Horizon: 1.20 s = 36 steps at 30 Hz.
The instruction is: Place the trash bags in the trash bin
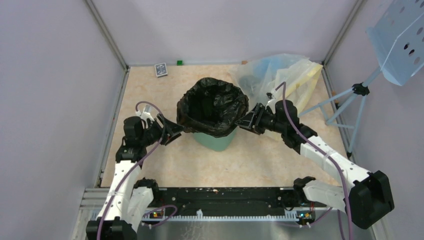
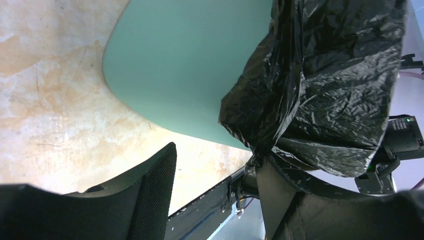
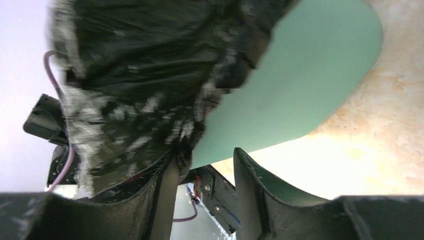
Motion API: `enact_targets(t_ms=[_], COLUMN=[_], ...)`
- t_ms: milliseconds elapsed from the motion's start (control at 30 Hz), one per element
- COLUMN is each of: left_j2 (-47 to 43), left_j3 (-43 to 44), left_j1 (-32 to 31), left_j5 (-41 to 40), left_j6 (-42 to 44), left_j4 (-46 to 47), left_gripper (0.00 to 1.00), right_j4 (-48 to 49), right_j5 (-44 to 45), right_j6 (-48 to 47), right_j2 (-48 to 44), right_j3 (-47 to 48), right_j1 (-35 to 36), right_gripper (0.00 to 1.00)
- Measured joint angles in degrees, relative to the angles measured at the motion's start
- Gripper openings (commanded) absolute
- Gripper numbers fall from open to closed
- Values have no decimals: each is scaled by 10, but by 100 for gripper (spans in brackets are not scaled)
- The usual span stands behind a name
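The mint-green trash bin (image 1: 216,140) stands upright in the middle of the table. The black trash bag (image 1: 214,106) lines it, mouth open, with its edge folded down over the rim. My left gripper (image 1: 175,131) is open at the bin's left side, just under the bag's hem. In the left wrist view the gripper (image 2: 215,155) shows a wide gap, and the bag (image 2: 330,85) drapes onto the right finger beside the bin (image 2: 175,65). My right gripper (image 1: 246,122) is open at the bin's right side. In the right wrist view the gripper (image 3: 205,156) has the bag (image 3: 140,75) lying over its left finger, with the bin (image 3: 300,85) beyond.
Clear and yellowish translucent plastic bags (image 1: 285,75) lie at the back right, close behind my right arm. A small blue box (image 1: 160,69) and a green cube (image 1: 179,62) sit by the back wall. A tripod (image 1: 350,107) with a pale-blue perforated panel (image 1: 400,40) stands against the right wall.
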Motion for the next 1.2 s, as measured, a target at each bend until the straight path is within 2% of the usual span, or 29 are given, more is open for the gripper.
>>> enact_targets(t_ms=[200, 267, 367, 500, 600, 867, 1067, 1200], left_j2=[41, 54, 71, 72, 46, -27, 31, 69], left_j3=[-26, -38, -51, -51, -47, 6, 81, 84], left_j1=[0, 0, 0, 0, 0, 0, 1, 1], left_j5=[7, 8, 10, 0, -35, -112, -105, -94], left_j6=[-2, -2, 5, 33, 50, 60, 72, 68], left_j4=[63, 81, 95, 81, 41, -36, -23, 9], left_gripper=[48, 47, 52, 58, 63, 68, 69, 65], right_j4=[21, 24, 23, 12, -7, -11, -16, -11], right_j5=[6, 9, 12, 22, 34, 37, 36, 32], right_j6=[-6, -11, -23, -53, -77, -99, -108, -115], right_j2=[22, 29, 42, 44, 29, -50, -46, -17], right_j3=[-45, -55, -60, -59, -59, -59, -40, -7], right_j1=[0, 0, 0, 0, 0, -35, -52, -54], right_gripper=[36, 35, 36, 42, 46, 47, 46, 46])
